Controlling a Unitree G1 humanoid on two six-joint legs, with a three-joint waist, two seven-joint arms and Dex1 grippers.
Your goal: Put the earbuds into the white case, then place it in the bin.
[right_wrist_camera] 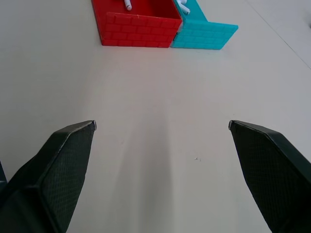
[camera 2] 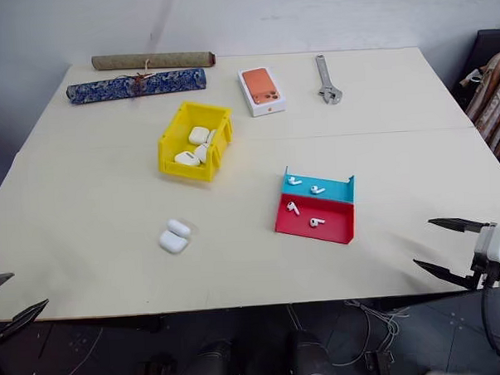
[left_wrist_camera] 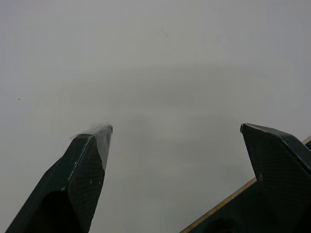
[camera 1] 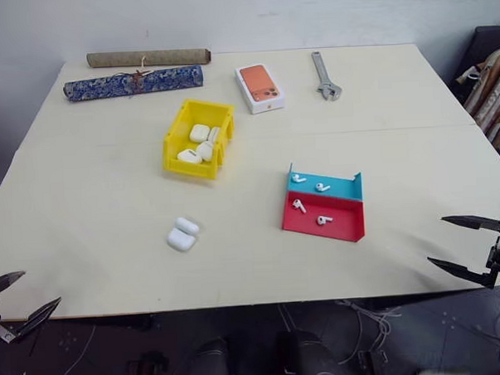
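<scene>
— Where's the left gripper (camera 1: 14, 299)?

— Over the table's near left corner, just inside the front edge, its two black fingers spread wide with nothing between them.

— And the right one?

— The right gripper (camera 1: 453, 242) hangs at the near right corner, over the table's front edge (its white wrist block sits just outside the edge). Its fingers (right_wrist_camera: 63, 165) are also fully apart and empty, pointing inward across the table and tilted slightly down toward the top.
</scene>
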